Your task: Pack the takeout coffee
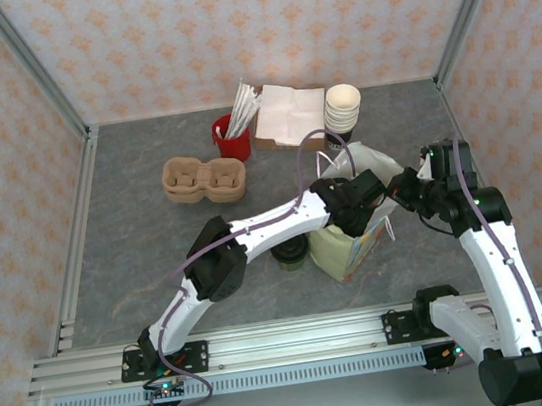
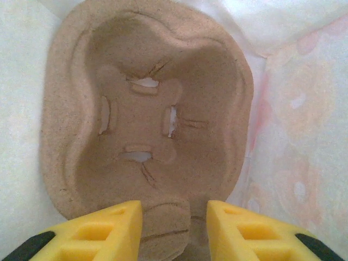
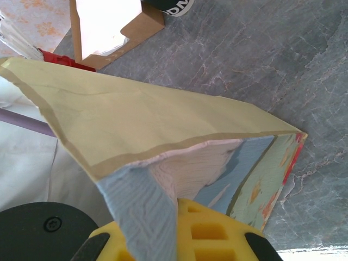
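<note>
Pulp carrier (image 1: 204,178) sits on the table (image 1: 135,242), well left of everything else named here. Takeout coffee (image 1: 290,253) stands upright on the table under the left forearm, just beside the paper bag (image 1: 343,248), outside it. Left gripper (image 2: 174,209) is inside the bag, fingers partly apart, nothing clamped; a second carrier (image 2: 147,125) lies ahead of them between the bag walls, its edge reaching into the gap. Right gripper (image 3: 168,228) is closed tight, pinching the bag's rim.

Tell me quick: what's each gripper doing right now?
Left gripper: fingers partly apart at the brown moulded-pulp cup carrier; a grip cannot be told.
Right gripper: closed on the rim of the pale yellow paper bag.
</note>
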You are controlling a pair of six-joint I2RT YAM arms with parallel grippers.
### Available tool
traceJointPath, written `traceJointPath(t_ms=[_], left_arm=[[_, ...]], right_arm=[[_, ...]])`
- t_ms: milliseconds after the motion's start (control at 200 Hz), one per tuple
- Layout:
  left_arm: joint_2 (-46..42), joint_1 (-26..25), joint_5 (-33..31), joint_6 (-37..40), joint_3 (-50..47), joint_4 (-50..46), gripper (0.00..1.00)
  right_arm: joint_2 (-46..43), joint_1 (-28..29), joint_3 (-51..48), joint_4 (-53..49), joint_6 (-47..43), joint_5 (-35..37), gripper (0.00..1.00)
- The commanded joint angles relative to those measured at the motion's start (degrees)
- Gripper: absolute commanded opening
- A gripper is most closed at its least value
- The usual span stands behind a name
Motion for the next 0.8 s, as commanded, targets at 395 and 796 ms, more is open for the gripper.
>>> traceJointPath(t_ms=[395,796], left_arm=[[5.7,0.8,1.4,-0.2,-1.6,-0.7,0.35],[7.6,0.9,2.7,0.3,-2.5,-0.5,0.36]], right_arm=[[-0.8,-0.9,0.0,-0.6,-2.0,-2.5,0.00],[-0.9,-1.0,-0.3,-1.2,-2.2,-2.7,0.00]])
